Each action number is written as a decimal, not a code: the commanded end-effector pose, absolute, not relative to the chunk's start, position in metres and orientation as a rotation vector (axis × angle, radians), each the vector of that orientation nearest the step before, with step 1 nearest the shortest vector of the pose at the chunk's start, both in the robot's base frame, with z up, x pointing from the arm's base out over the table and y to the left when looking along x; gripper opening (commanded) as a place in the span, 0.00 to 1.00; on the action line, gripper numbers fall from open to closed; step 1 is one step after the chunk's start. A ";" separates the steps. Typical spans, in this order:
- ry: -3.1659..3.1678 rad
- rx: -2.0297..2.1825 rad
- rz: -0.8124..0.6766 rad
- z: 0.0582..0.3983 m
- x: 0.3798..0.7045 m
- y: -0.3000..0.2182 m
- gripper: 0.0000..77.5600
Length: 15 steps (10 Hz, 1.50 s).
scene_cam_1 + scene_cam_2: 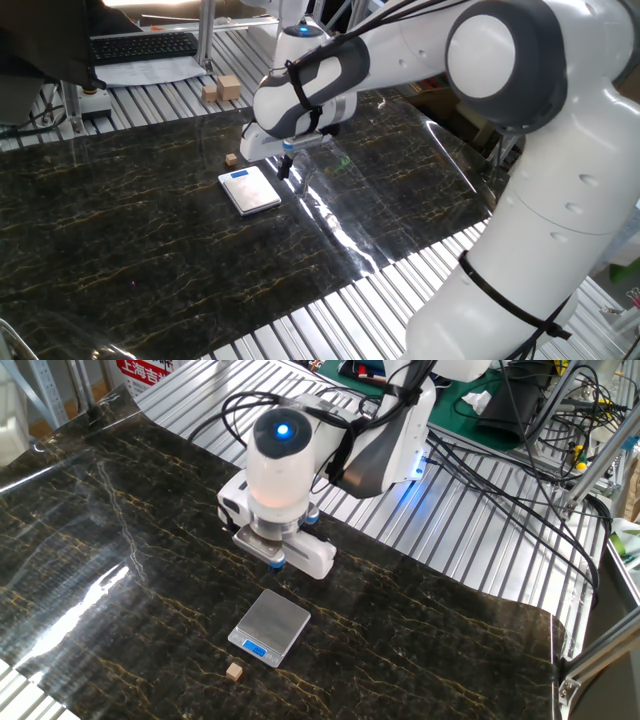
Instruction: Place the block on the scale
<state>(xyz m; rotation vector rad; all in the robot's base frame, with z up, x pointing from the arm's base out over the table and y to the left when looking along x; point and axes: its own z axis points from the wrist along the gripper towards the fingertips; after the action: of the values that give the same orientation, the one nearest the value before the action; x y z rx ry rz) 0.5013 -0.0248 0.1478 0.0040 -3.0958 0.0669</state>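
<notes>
The block (231,158) is a tiny tan cube on the dark marble table, just beyond the scale's far left corner. In the other fixed view, the block (234,671) lies near the scale's blue-strip edge. The scale (249,189) is flat, silver-white and bare; it also shows in the other fixed view (269,626). My gripper (284,168) hangs just right of the scale, a little above the table, and holds nothing. Its dark fingers show as one narrow shape. In the other fixed view the gripper (277,563) is mostly hidden under the white hand, beyond the scale.
Two larger pale wooden blocks (221,90) sit on the slatted metal surface behind the table, near a keyboard (145,45). Cables (500,480) run over the slatted surface beside the arm's base. The table's edge lies well away from the scale in the other fixed view.
</notes>
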 end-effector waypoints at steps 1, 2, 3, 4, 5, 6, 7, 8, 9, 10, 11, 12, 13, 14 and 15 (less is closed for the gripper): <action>-3.097 0.037 0.039 0.149 0.502 -0.025 0.00; -3.087 0.038 0.047 0.149 0.502 -0.025 0.00; -3.082 0.016 0.039 0.149 0.502 -0.025 0.00; -3.078 0.015 0.040 0.149 0.502 -0.025 0.00; -3.065 0.022 0.042 0.149 0.502 -0.025 0.00; -3.061 0.022 0.045 0.149 0.502 -0.025 0.00; -3.058 0.024 0.047 0.149 0.502 -0.025 0.00; -3.053 0.026 0.050 0.149 0.502 -0.025 0.00; -3.046 0.026 0.055 0.148 0.503 -0.023 0.00; -3.044 0.019 0.057 0.148 0.502 -0.020 0.00; -3.041 0.019 0.062 0.147 0.505 -0.019 0.00; -3.035 0.015 0.059 0.145 0.511 -0.014 0.00; -3.035 0.005 0.060 0.143 0.517 -0.007 0.00; -3.034 0.005 0.061 0.141 0.521 -0.004 0.00; -3.031 -0.002 0.064 0.136 0.533 0.006 0.00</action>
<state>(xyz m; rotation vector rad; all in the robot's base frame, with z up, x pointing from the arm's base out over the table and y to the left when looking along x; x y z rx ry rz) 0.5203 -0.0048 0.1409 0.0086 -3.0333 0.0608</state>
